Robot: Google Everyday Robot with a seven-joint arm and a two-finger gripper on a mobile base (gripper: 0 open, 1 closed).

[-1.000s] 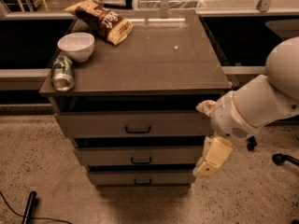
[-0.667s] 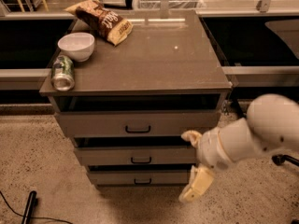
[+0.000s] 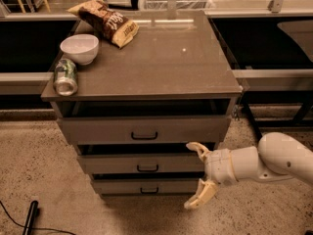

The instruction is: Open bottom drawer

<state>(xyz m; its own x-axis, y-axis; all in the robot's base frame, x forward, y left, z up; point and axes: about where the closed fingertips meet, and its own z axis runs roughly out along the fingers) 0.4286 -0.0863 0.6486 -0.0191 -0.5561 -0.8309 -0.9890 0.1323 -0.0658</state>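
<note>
The bottom drawer (image 3: 146,186) is the lowest of three grey-brown drawer fronts of the cabinet; its small black bar handle (image 3: 149,190) sits at centre. It looks closed. My gripper (image 3: 195,175) hangs in front of the cabinet's lower right, level with the middle and bottom drawers and right of their handles. Its two cream fingers are spread wide apart, one up near the middle drawer (image 3: 142,163), one down by the floor. It holds nothing.
On the cabinet top (image 3: 161,62) lie a chip bag (image 3: 105,21), a white bowl (image 3: 79,48) and a tipped green can (image 3: 65,76) at the left edge. The top drawer (image 3: 144,129) is above. A black cable (image 3: 29,218) lies on the speckled floor at left.
My arm has dropped and swung left, from beside the cabinet's right side at top-drawer height to low in front of the lower drawers. The drawers have not moved.
</note>
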